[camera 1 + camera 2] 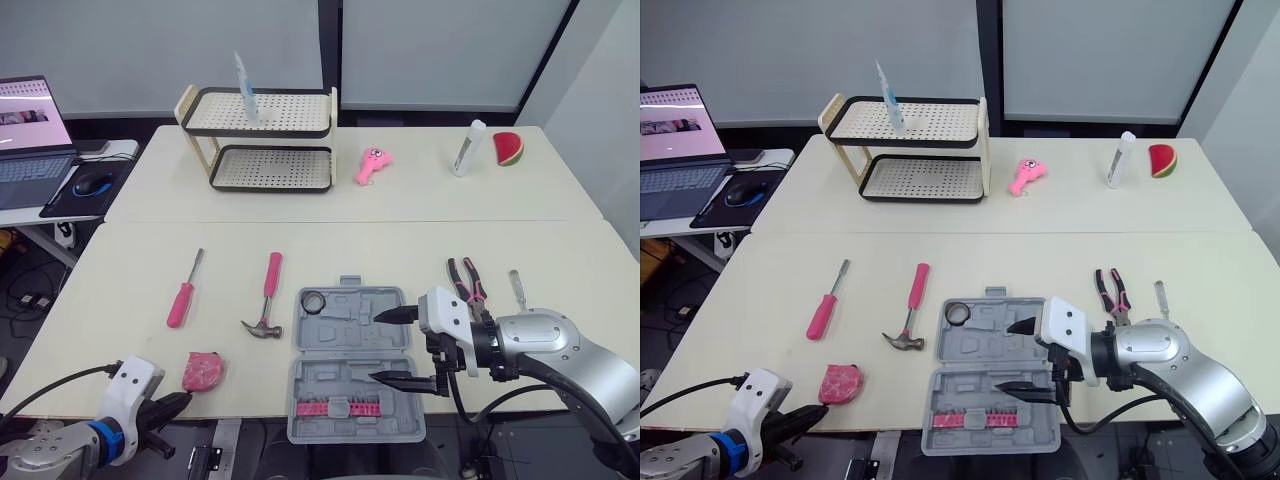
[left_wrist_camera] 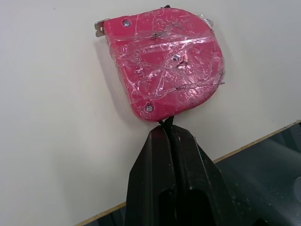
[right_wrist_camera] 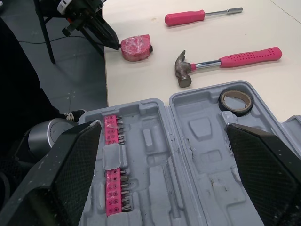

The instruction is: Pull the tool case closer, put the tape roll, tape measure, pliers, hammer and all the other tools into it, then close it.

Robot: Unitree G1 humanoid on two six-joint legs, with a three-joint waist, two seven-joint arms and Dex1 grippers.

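The open tool case [image 1: 340, 382] lies at the near edge of the table [image 1: 120, 300], with the right gripper [image 1: 383, 347] held wide apart above it. The tape measure [image 1: 203, 371] sits at nine o'clock from the case. The left gripper [image 2: 165, 126] is pressed closed, its tips touching the measure's rim. The fingers should probably be parted and set astride the body. The tape roll [image 1: 314, 300] is seated at the lid's eleven o'clock corner.

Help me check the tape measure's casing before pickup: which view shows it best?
The left wrist view: the tape measure sits close up, its red casing wrapped in clear film, with the left tool shut at its edge. Both eye views show it as a small red shape; the right wrist view shows it far off.
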